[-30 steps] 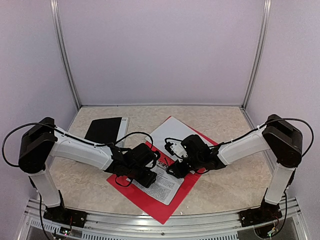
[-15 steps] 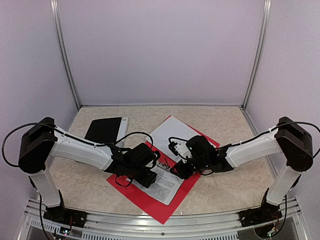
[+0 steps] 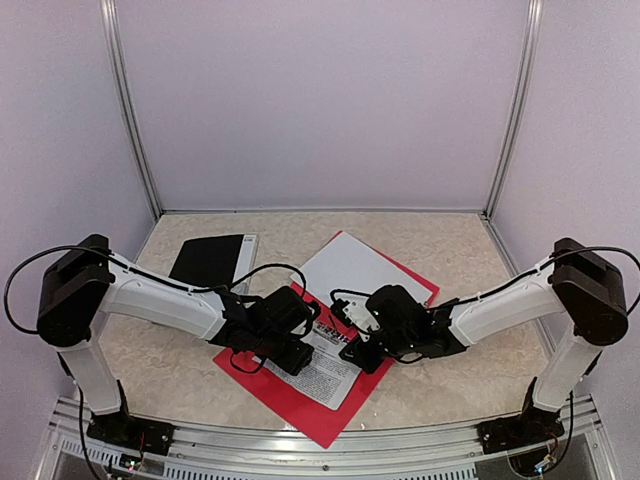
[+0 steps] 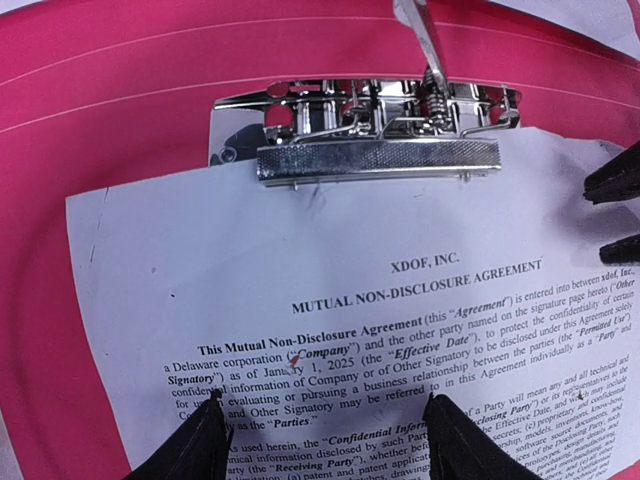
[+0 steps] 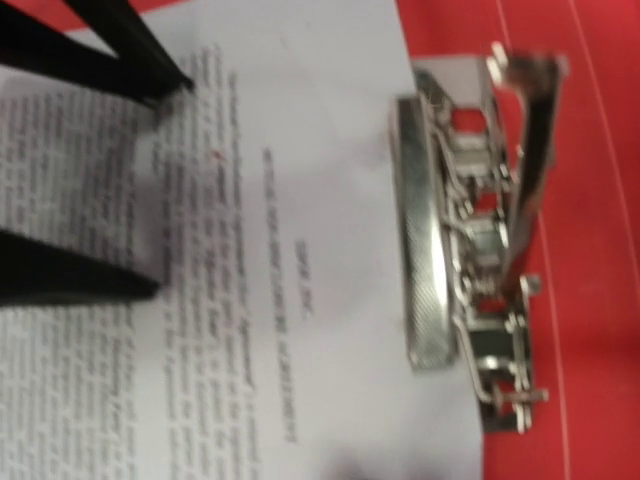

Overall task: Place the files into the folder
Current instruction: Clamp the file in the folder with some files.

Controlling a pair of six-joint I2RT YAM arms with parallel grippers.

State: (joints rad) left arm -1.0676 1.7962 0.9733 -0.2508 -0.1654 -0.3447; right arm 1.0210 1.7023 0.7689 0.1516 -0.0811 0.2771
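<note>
Red folder [image 3: 300, 400] open on the worktop [image 3: 450, 250], printed sheet [image 4: 330, 230] with its top edge under the clip [image 4: 378, 160]. Left gripper [image 4: 325, 425] spread open, tips on the text. Right gripper [image 4: 612, 213] over the sheet, open narrowly, can't tell whether it's moving. Any sideways drag could crumple the sheet or pull it free.

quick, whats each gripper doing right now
Left gripper: open, tips on the printed sheet, holding nothing.
Right gripper: open narrowly near the sheet's edge, nothing seen between its fingers.

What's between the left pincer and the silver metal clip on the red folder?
Only the white printed sheet, its heading lines showing; nothing else between left pincer and silver metal clip. Left wrist view.
</note>
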